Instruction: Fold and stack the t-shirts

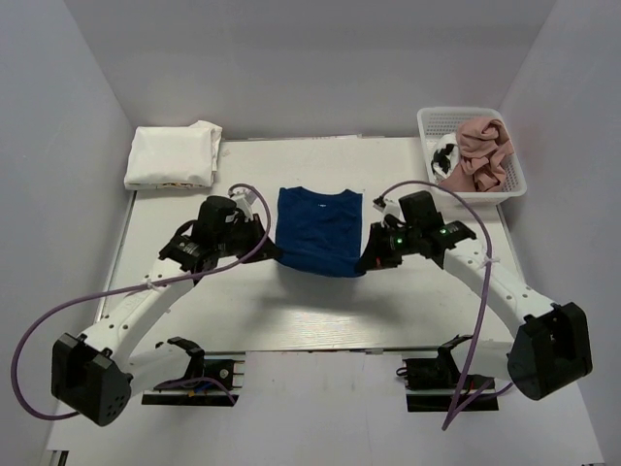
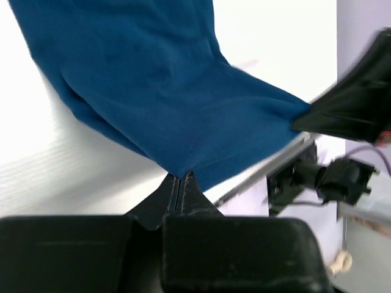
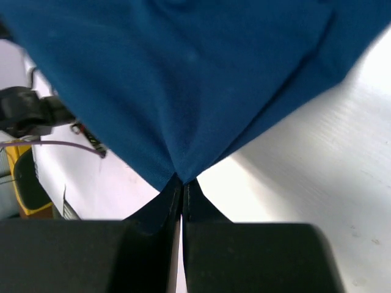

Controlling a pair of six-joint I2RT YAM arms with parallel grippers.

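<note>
The bench (image 1: 320,311) carries the blue t-shirt (image 1: 318,228) at its middle, spread out between the two arms. From both end effectors the shirt runs away toward the far side, collar farthest off, so its long axis lies near to far and its near hem spans the gap from one end effector to the other. A folded white t-shirt (image 1: 173,155) sits well beyond and outward of the left end effector. A basket (image 1: 427,121) holding a pink t-shirt (image 1: 482,150) sits beyond and outward of the right one.

The left end effector (image 1: 272,252) is pinched tight on the hem's left corner, and the left wrist view shows the cloth bunched into its tips. The right end effector (image 1: 366,262) is clamped the same way on the right corner, with blue cloth fanning out ahead of it.

Neither arm is nearer, since each holds its own corner. The likely next move is to lift the hem and carry it straight ahead toward the collar. Both arms would need to travel level, or the fold comes out skewed.
</note>
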